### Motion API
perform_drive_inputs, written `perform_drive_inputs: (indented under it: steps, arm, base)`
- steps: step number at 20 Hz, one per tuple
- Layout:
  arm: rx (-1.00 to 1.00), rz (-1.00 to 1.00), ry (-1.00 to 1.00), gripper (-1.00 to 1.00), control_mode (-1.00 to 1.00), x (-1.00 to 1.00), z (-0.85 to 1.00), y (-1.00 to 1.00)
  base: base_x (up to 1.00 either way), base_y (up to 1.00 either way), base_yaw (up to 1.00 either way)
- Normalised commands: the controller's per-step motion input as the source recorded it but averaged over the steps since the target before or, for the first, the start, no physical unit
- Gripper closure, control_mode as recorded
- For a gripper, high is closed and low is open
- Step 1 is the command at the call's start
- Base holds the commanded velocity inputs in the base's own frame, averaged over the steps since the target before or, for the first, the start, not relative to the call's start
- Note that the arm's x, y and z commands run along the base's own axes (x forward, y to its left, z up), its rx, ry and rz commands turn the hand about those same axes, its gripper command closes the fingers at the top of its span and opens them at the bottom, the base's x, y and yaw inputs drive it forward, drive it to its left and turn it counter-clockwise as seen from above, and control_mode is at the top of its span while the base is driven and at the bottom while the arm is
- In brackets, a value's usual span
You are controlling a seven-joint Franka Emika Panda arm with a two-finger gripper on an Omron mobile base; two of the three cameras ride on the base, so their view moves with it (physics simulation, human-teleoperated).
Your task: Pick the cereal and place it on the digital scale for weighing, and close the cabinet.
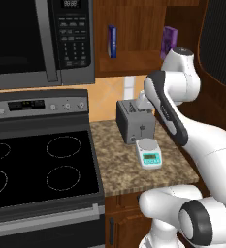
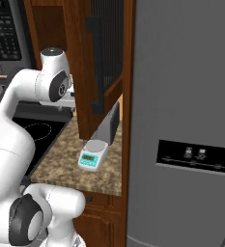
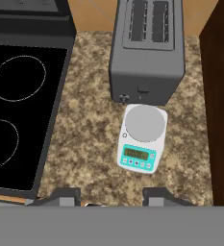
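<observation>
The cereal (image 1: 169, 40) stands upright inside the open cabinet (image 1: 134, 34), the digital scale (image 3: 141, 138) sits bare on the surface (image 3: 89, 139) just before the toaster (image 3: 146, 50), and the fingers (image 3: 65, 197) are spread, holding nothing.

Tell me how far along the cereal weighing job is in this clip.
Nothing looks done yet. The cereal stands in the cabinet, near a blue box. The digital scale sits bare in front of the toaster. The gripper looks down at the counter, holding nothing. Left: grasp, place, close the open door.
</observation>
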Motion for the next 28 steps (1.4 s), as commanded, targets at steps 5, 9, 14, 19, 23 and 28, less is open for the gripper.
perform_drive_inputs:
  steps: [5, 9, 14, 19, 23, 28]
  arm:
    - [0.00, 0.02, -0.02, -1.00, -1.00, -0.32, 0.00, 0.00]
    - [0.02, -0.06, -0.07, -1.00, -1.00, -0.54, 0.28, 0.00]
    - [0.00, -0.11, -0.15, -1.00, -1.00, -0.37, 0.66, -0.04]
    - [-0.01, -0.10, -0.34, -1.00, -1.00, -0.19, 0.60, -0.06]
    - [0.00, -0.09, -0.27, -1.00, -1.00, -0.18, 0.55, -0.21]
    - [-0.05, -0.04, -0.22, -1.00, -1.00, -0.15, 0.44, -0.24]
  base:
    - [0.00, 0.00, 0.00]
    - [0.00, 0.00, 0.00]
    - [0.00, 0.00, 0.00]
    - [0.00, 0.00, 0.00]
    - [0.00, 0.00, 0.00]
    - [0.00, 0.00, 0.00]
